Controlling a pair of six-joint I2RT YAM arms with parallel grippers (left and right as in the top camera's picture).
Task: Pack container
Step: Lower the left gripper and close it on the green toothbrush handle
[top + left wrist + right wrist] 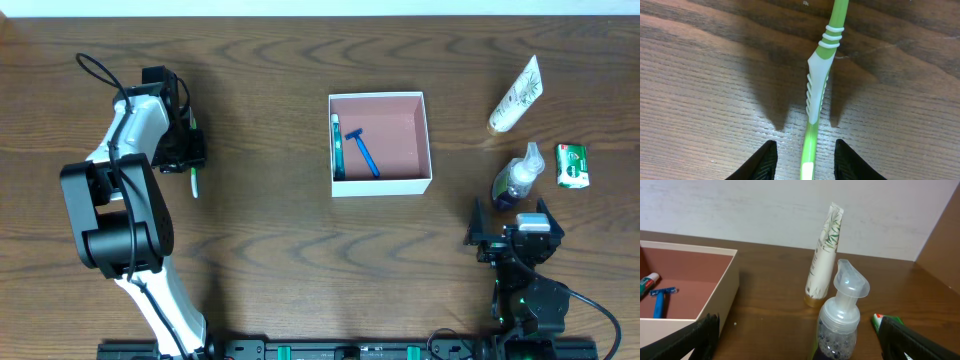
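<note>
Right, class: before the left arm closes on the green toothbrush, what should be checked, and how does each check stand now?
1. Left gripper open, straddling the toothbrush: ok.
2. Toothbrush lies alone on the table: ok.
3. Container has bare floor beside the razor: ok.
4. Right gripper clear of the container: ok.
5. Fingers low enough to grip: cannot tell.

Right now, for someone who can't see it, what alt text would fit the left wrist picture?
A green and white toothbrush lies on the wooden table, its handle running between the open black fingers of the left gripper.
</note>
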